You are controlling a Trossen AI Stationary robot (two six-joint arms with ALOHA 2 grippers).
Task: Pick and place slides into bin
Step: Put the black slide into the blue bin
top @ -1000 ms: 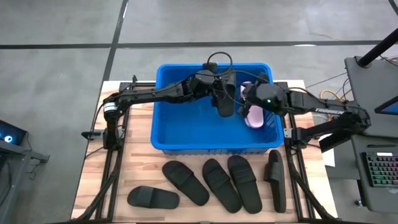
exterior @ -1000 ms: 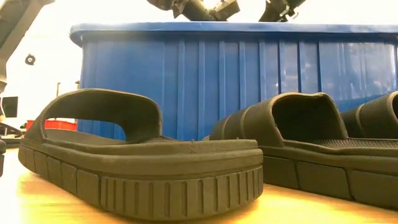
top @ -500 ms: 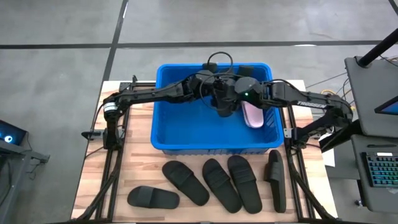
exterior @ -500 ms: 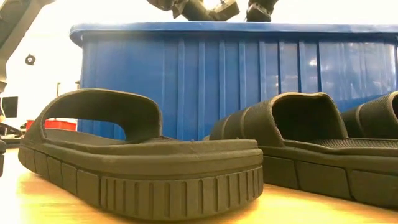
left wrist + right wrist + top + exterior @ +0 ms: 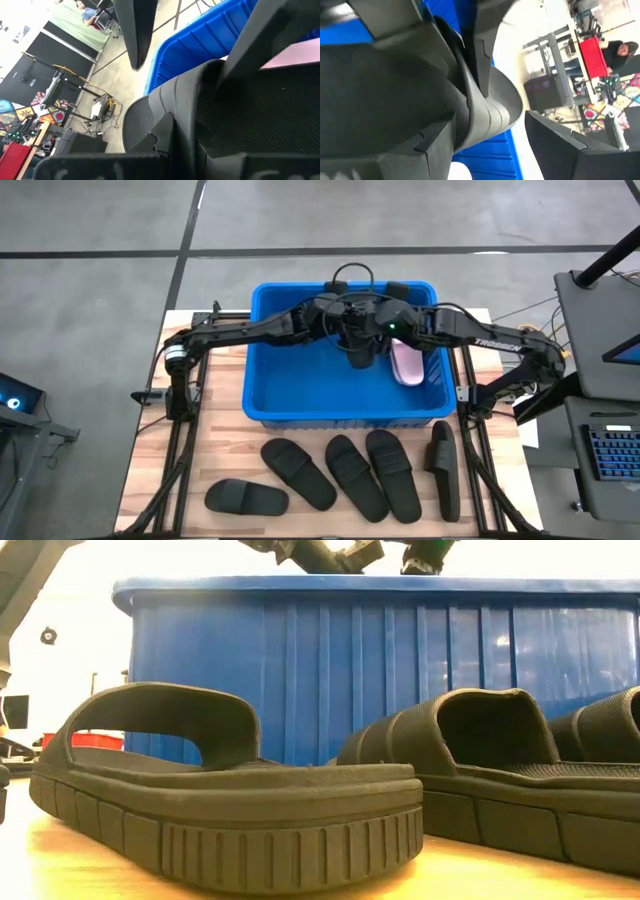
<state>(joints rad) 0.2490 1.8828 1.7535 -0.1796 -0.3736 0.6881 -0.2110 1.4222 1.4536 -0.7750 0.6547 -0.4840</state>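
Bin [image 5: 300, 370]: bright blue plastic, smooth with a slight gloss, ribbed outer wall. Black slides [image 5: 230, 805]: matt rubber, fine-textured strap, grooved sole edge. Pink slide [image 5: 407, 363]: pale, matt. Table [image 5: 160, 475]: light, unvarnished-looking wood planks. Arm frames [image 5: 180, 380]: dark metal.

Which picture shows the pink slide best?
The high view: the pink slide lies inside the blue bin, near its right wall. The left wrist view catches only a pink sliver. In the low view the bin wall hides it, and the right wrist view shows only a pale end of it.
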